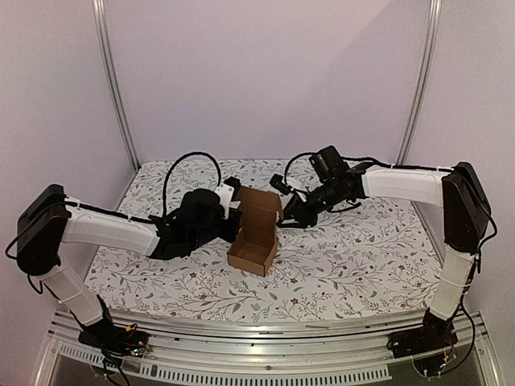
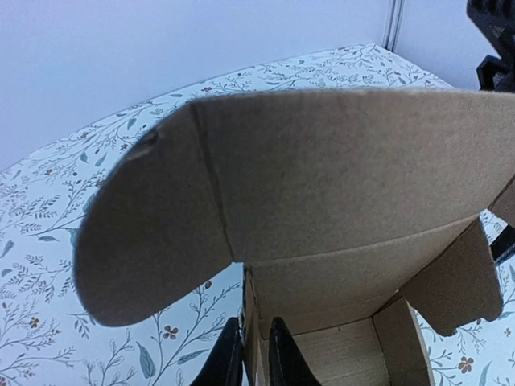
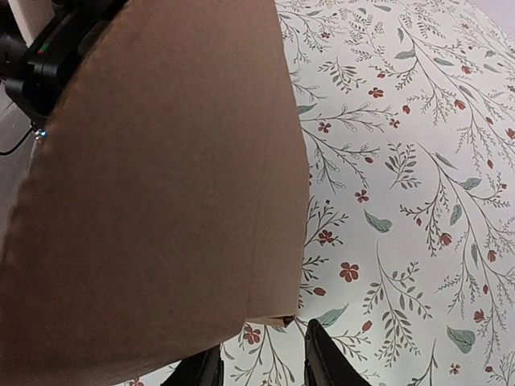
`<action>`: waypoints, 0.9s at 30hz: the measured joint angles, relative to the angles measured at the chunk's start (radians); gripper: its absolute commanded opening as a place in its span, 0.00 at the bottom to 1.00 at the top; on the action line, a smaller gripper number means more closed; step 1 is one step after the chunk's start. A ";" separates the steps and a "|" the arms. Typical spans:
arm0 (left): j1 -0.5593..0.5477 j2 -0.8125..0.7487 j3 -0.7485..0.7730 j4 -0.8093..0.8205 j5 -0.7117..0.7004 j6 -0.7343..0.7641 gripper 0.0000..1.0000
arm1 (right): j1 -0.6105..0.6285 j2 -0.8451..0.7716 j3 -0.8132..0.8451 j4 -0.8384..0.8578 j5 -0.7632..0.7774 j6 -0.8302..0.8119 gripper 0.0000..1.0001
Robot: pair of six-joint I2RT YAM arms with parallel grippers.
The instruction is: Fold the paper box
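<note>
Standing near the tabletop's (image 1: 362,265) middle, the paper box (image 1: 254,241) is gripped by its left wall in the left gripper (image 2: 255,342); the right gripper's (image 3: 261,350) jaws are held apart beside its raised lid (image 1: 259,201).

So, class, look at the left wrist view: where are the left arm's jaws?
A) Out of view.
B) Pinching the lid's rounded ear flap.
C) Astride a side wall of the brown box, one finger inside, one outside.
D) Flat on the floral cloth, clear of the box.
C: the left arm's jaws stand with one dark finger inside the paper box and the other outside, with its side wall between them.
</note>
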 measured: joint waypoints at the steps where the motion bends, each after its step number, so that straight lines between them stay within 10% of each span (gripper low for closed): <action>1: 0.002 0.000 0.000 -0.006 -0.002 0.001 0.07 | 0.005 -0.002 0.000 0.000 0.002 -0.006 0.35; 27: 0.015 -0.074 -0.239 0.277 0.046 -0.039 0.00 | 0.101 -0.035 -0.065 0.030 0.063 -0.162 0.30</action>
